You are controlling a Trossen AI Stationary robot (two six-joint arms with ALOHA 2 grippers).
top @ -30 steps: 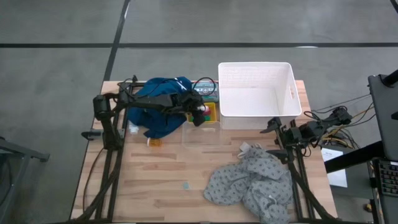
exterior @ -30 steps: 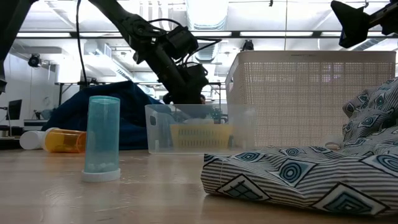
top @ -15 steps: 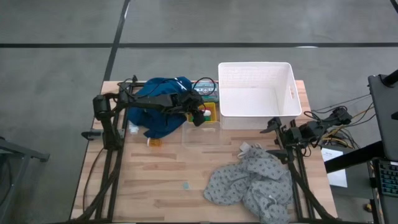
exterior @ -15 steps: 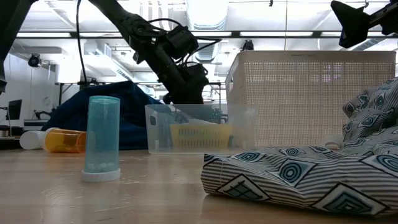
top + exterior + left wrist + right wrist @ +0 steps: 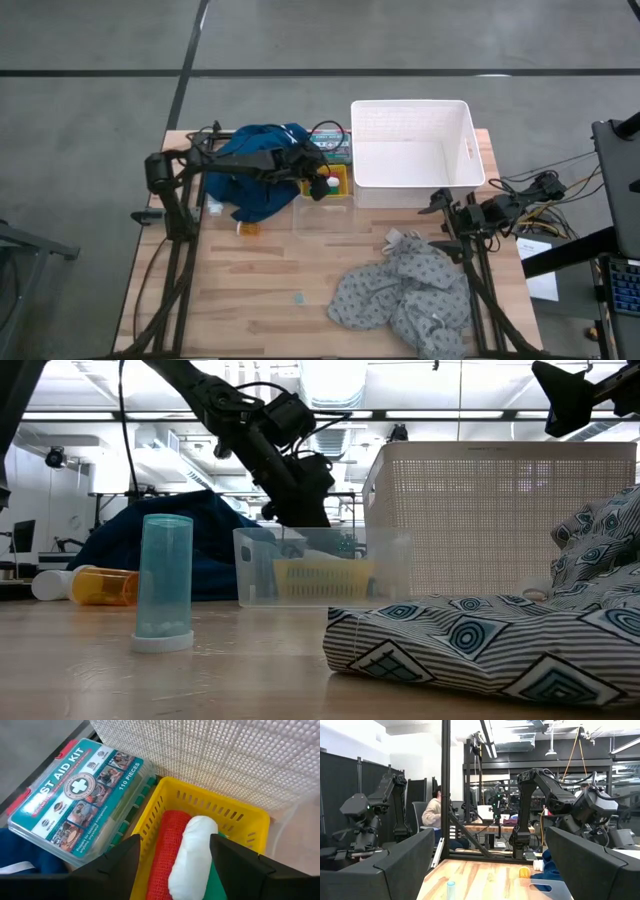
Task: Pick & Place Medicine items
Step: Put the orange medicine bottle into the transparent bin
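My left gripper (image 5: 322, 185) hangs open over a small yellow basket (image 5: 220, 812); it also shows in the low view (image 5: 300, 510). In the basket a white tube (image 5: 192, 852) lies on a red tube (image 5: 165, 855), with a green one (image 5: 220, 880) beside them. My fingers (image 5: 122, 860) stand on either side of the white tube, above it, touching nothing. An orange bottle (image 5: 105, 586), a white bottle (image 5: 50, 585) and a teal tube (image 5: 165, 582) rest on the table. My right gripper (image 5: 440, 203) waits open at the table's right.
A first aid kit (image 5: 75, 800) lies beside the yellow basket. A large white basket (image 5: 412, 150) stands at the far right and a clear tub (image 5: 320, 565) just in front of the yellow basket. The dark blue cloth (image 5: 255, 180) lies far left, the grey dotted cloth (image 5: 410, 295) near right.
My left gripper has gone up a little over the yellow basket, still open.
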